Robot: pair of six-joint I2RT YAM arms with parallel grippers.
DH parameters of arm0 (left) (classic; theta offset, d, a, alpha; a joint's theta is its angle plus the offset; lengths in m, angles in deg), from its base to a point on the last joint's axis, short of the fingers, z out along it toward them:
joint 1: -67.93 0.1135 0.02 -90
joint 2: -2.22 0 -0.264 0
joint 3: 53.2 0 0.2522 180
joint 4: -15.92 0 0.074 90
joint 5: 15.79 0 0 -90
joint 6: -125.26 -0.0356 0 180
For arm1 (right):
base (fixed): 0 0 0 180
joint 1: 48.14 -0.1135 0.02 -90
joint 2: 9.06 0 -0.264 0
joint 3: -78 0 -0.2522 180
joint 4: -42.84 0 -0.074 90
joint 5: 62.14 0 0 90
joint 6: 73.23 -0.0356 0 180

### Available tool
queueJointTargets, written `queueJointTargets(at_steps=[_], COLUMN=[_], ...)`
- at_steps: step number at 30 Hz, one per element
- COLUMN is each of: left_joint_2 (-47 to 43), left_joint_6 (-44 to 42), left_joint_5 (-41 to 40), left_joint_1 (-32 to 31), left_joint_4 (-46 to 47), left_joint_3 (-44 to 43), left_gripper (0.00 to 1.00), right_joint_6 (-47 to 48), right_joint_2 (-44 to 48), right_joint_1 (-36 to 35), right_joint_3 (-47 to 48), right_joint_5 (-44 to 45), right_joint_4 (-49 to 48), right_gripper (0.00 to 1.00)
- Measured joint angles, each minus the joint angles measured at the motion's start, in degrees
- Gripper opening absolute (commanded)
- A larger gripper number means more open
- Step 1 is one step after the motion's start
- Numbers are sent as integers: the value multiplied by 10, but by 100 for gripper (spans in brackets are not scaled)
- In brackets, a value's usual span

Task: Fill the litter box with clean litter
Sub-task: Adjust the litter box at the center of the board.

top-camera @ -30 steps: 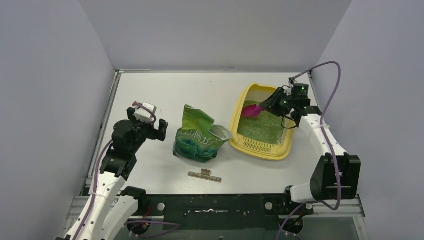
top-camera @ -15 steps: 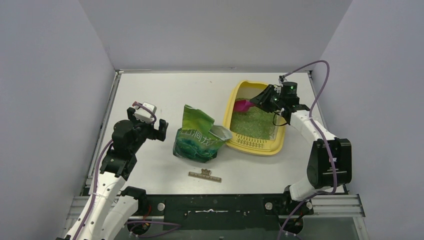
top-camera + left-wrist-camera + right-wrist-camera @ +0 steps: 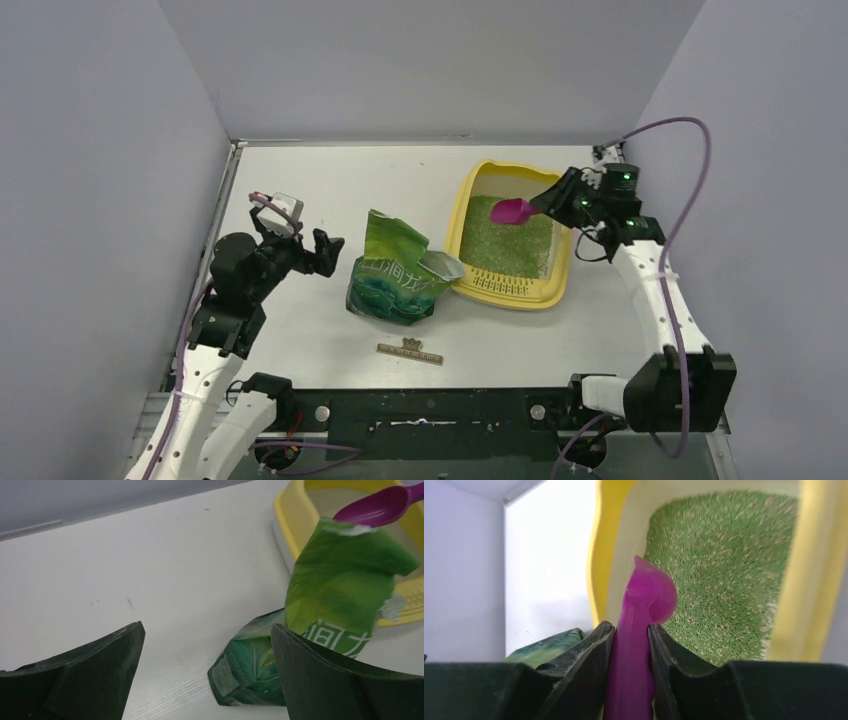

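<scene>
You've the litter box far right, clean litter covering most of its floor; bag just left. R gripper clamps the scoop over it — filling step, looks nearly done. Next you prob. level it. L gripper gapes, empty.

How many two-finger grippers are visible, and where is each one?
2. The left gripper is open, left of the glossy dark-green bag; the right gripper grips the magenta plastic scoop above the pale yellow rectangular litter box. None hidden.
</scene>
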Motion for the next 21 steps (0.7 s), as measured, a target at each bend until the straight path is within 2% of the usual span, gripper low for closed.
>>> queueJointTargets(at_steps=[5, 7, 12, 17, 21], left_joint_2=[47, 77, 141, 207, 236], left_joint_6=[38, 51, 85, 88, 104], left_joint_5=[86, 143, 234, 241, 232], left_joint_1=[0, 0, -30, -107, -132], left_joint_4=[-25, -20, -13, -43, -48], left_joint_3=[-138, -190, -247, -277, -289], left_gripper=[94, 91, 89, 89, 88], right_joint_6=[5, -6, -97, -158, -177], right_joint_2=[139, 170, 212, 229, 227], right_joint_1=[100, 109, 87, 49, 4], right_joint_3=[13, 23, 5, -2, -3], right_joint_5=[-75, -127, -256, -316, -334], right_joint_4=[35, 28, -59, -115, -137], right_gripper=[0, 0, 0, 0, 0])
